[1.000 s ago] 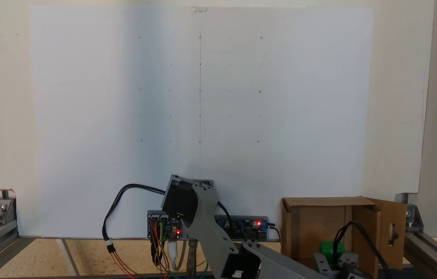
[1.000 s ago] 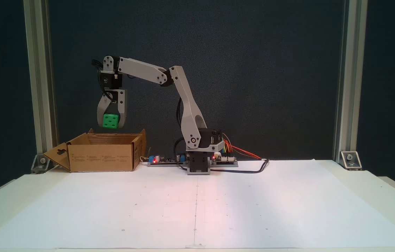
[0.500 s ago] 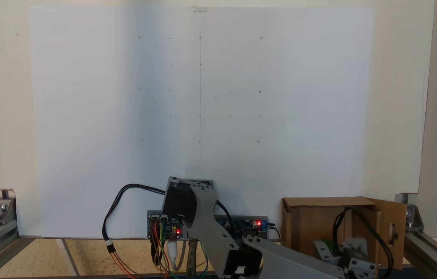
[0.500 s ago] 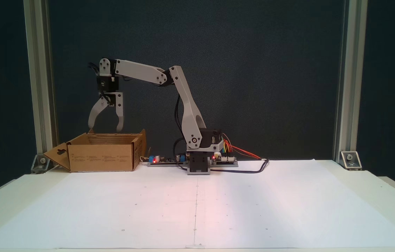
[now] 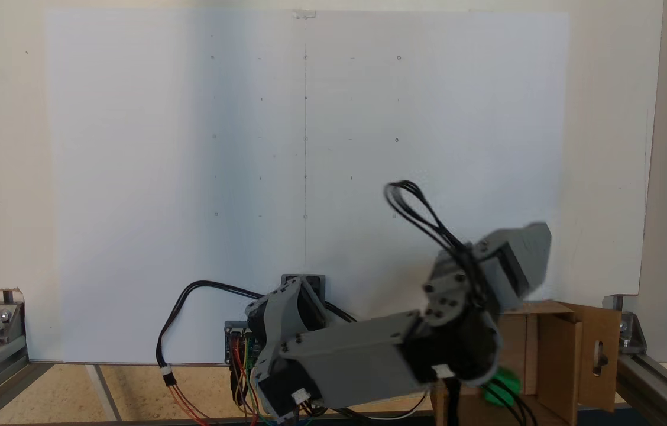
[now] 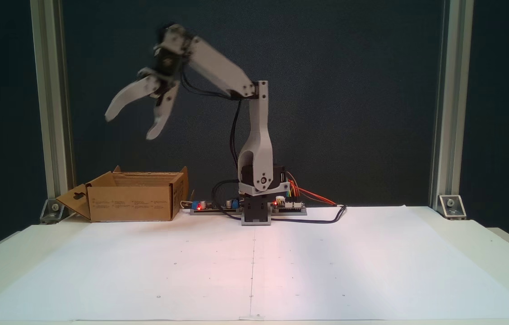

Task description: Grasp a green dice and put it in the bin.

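On the white paper-covered counter (image 6: 326, 266) against a dark backdrop, I see the brown cardboard bin (image 6: 132, 203) holding the green dice (image 5: 502, 384); fingers (image 6: 117, 104) spread, empty.

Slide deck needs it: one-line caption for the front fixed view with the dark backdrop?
Arm raised with open gripper high above the cardboard bin, white table sheet in front.

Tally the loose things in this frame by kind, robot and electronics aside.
green dice: 1, lying inside the box
cardboard box: 1
Total: 2
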Available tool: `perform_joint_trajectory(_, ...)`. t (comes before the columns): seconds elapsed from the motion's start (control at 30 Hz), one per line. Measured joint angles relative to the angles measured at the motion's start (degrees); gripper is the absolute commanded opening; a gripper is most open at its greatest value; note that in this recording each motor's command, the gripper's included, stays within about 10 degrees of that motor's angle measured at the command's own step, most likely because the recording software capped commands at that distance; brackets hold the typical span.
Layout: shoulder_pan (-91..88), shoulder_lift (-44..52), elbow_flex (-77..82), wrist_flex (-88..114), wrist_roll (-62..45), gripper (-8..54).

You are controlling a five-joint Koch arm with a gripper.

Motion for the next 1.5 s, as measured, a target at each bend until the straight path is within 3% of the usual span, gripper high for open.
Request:
perform_joint_trajectory(0.2, -24.79, 5.63, 8.35, 0.0, 3.43, 44.5)
perform_joint_trajectory(0.33, -37.79, 12.3, 25.14, -8.09, 3.52, 44.4)
perform_joint_trajectory(0.53, -43.59, 22.15, 50.01, -23.82, 3.6, 44.1)
perform_joint_trajectory(0.7, -44.74, 26.46, 61.26, -38.14, 3.6, 43.9)
perform_joint_trajectory(1.07, -48.43, 37.88, 68.12, -67.06, 3.6, 44.1)
perform_joint_trajectory(1.5, -52.56, 38.5, 74.09, -93.6, 3.6, 45.1)
